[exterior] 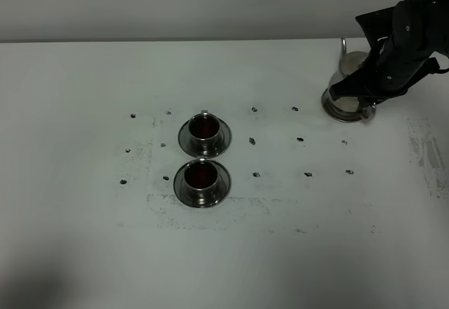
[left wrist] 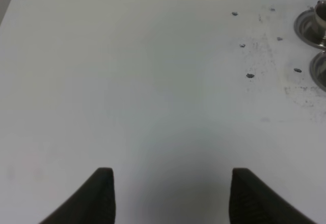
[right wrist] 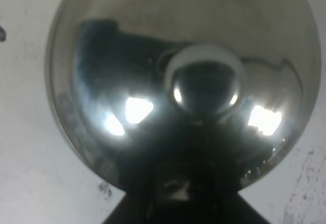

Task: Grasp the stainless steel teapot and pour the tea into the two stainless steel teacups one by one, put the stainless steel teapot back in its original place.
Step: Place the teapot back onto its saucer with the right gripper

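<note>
The stainless steel teapot (exterior: 339, 90) is at the far right of the table, its thin spout pointing toward the back. My right gripper (exterior: 372, 97) is shut on its handle side and hides much of it. From the right wrist, the domed teapot lid (right wrist: 127, 66) and its knob (right wrist: 204, 81) fill the view, just beyond the right gripper (right wrist: 175, 191). The original place is hidden under the pot and arm. The two teacups (exterior: 204, 128) (exterior: 201, 175) stand on saucers left of centre, both holding dark tea. My left gripper (left wrist: 170, 196) is open over bare table.
Small dark marks (exterior: 300, 140) dot the white table (exterior: 84, 239) between the cups and the teapot. The table's back edge (exterior: 175, 41) runs just behind the pot. In the left wrist view, the saucers' rims (left wrist: 308, 28) show at one edge.
</note>
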{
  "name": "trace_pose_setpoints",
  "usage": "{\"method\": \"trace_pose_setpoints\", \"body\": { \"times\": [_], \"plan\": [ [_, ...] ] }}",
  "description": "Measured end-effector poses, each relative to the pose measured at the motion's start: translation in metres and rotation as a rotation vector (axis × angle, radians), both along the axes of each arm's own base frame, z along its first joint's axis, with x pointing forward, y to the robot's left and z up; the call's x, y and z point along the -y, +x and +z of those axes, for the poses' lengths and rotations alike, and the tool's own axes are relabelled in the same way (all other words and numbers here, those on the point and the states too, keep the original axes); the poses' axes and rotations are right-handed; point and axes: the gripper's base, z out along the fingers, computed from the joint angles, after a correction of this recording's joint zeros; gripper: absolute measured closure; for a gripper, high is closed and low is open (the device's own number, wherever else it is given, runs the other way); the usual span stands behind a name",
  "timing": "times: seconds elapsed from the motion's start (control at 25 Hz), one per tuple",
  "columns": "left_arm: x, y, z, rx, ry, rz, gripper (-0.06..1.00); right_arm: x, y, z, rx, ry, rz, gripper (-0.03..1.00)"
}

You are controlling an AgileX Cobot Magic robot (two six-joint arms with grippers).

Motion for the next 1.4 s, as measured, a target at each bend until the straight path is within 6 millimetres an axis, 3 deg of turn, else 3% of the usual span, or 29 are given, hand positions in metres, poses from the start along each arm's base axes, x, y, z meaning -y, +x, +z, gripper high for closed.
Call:
{"method": "trace_pose_setpoints", "body": {
  "times": [0.64, 1.12, 1.2, 1.4],
  "plan": [
    [0.0, 0.0, 0.0, 0.0, 0.0, 0.0, 0.46, 0.0, 0.005, -0.015, -0.003, -0.009, 0.008, 0.77],
    [0.0, 0.0, 0.0, 0.0, 0.0, 0.0, 0.46, 0.0, 0.005, -0.015, 0.005, -0.018, 0.014, 0.76],
    [0.0, 0.0, 0.0, 0.0, 0.0, 0.0, 0.46, 0.0, 0.007, -0.015, 0.019, -0.015, 0.015, 0.72],
    [0.0, 0.0, 0.0, 0.0, 0.0, 0.0, 0.46, -0.001, 0.01, -0.012, 0.048, -0.011, 0.019, 0.5]
  ]
}}
